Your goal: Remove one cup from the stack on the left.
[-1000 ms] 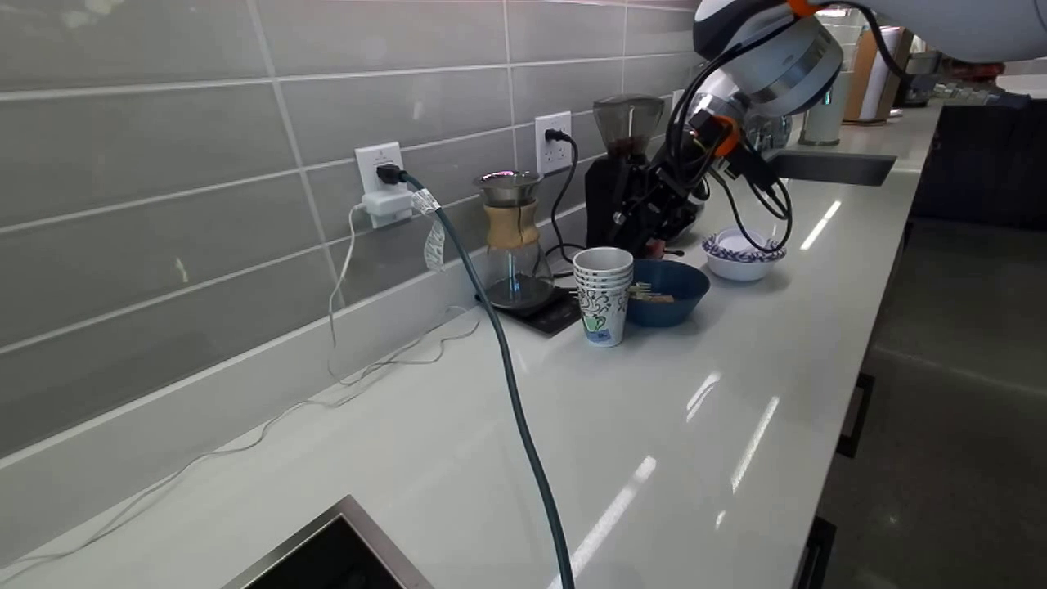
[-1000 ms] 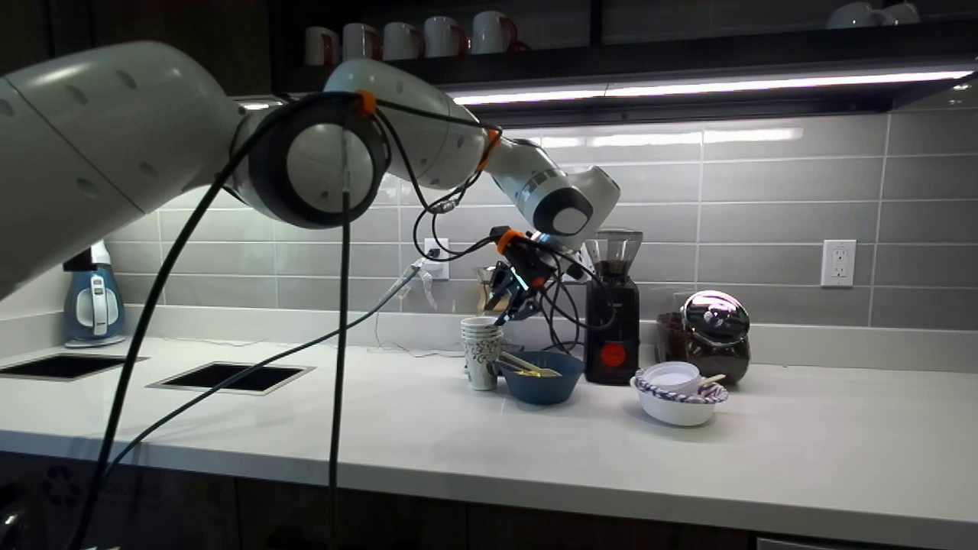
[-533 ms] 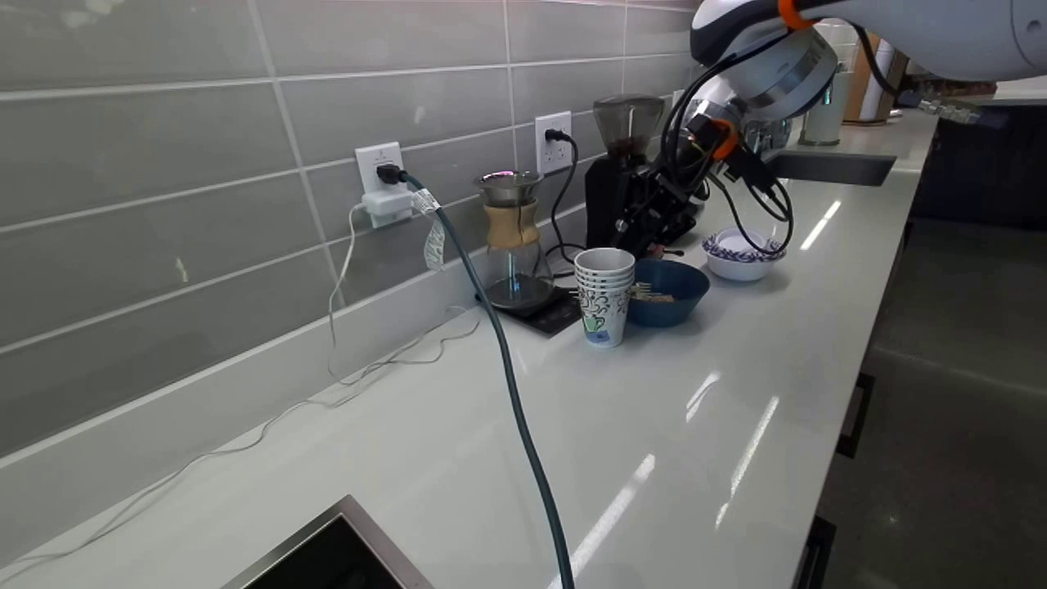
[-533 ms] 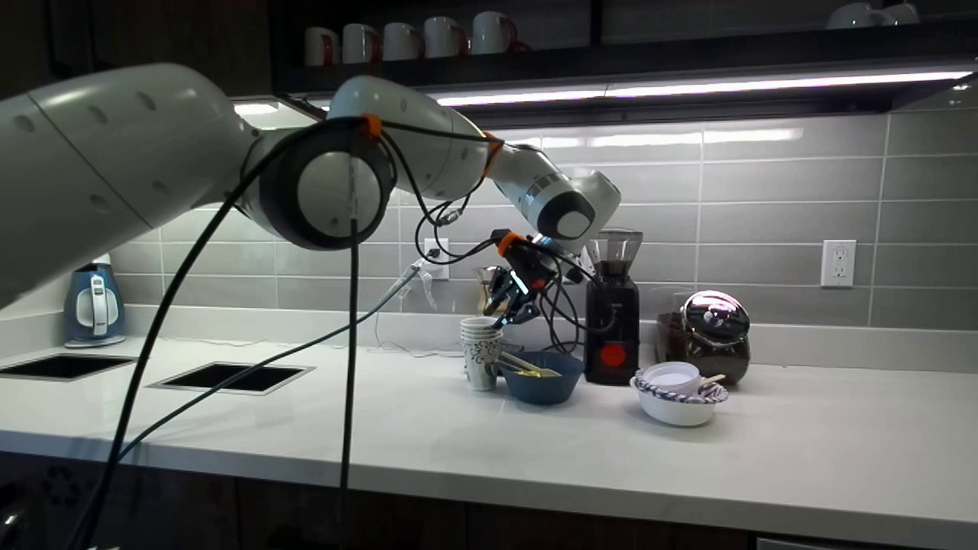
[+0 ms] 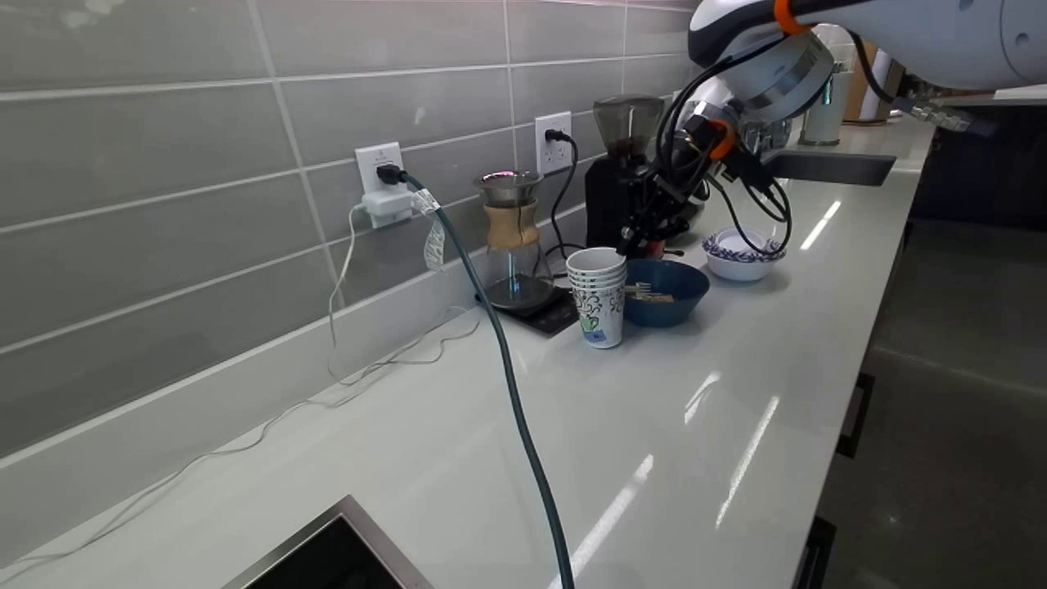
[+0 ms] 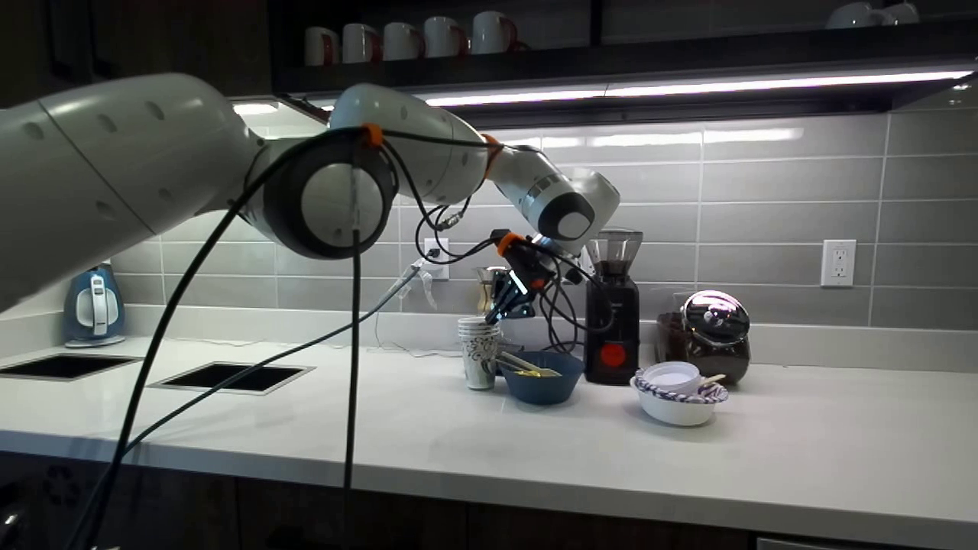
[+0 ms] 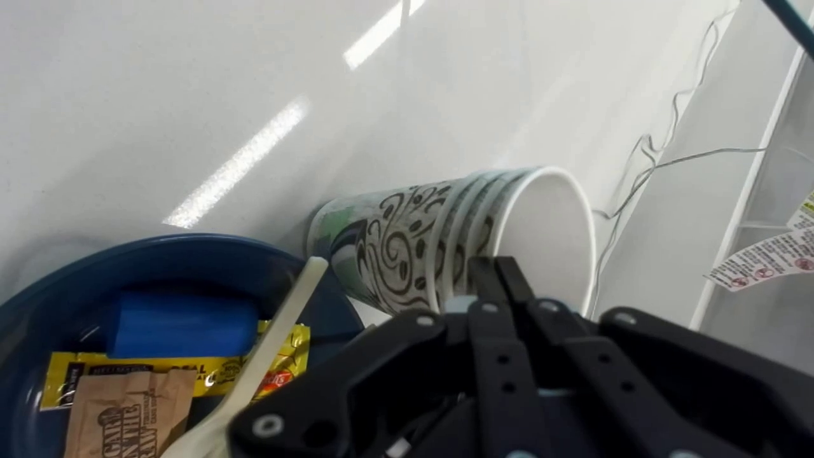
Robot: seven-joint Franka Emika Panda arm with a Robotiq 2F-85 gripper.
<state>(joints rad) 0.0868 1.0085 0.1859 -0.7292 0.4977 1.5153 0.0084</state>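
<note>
The stack [image 5: 599,307] of white paper cups with dark print stands upright on the counter, also seen in an exterior view [image 6: 480,359] and in the wrist view [image 7: 400,248]. The top cup [image 7: 553,229] is nested in it, with its open mouth toward the wrist camera. My gripper [image 7: 500,259] is shut on the top cup's rim, one finger outside the wall and one inside the mouth. In both exterior views the gripper [image 5: 624,248] [image 6: 493,317] comes down at the stack's rim from the grinder side. The pinched part of the rim is hidden between the fingertips.
A blue bowl [image 5: 683,298] with packets and utensils stands right beside the stack. A glass coffee maker [image 5: 514,245] on a black scale and a black grinder [image 6: 611,325] stand near the wall. A white patterned bowl [image 6: 676,409] is further along. A thick cable [image 5: 511,376] crosses the counter.
The gripper fingers have closed together at the stack's rim. The stack's top has shifted slightly away from the blue bowl. The arm's upper links have lowered a little.
</note>
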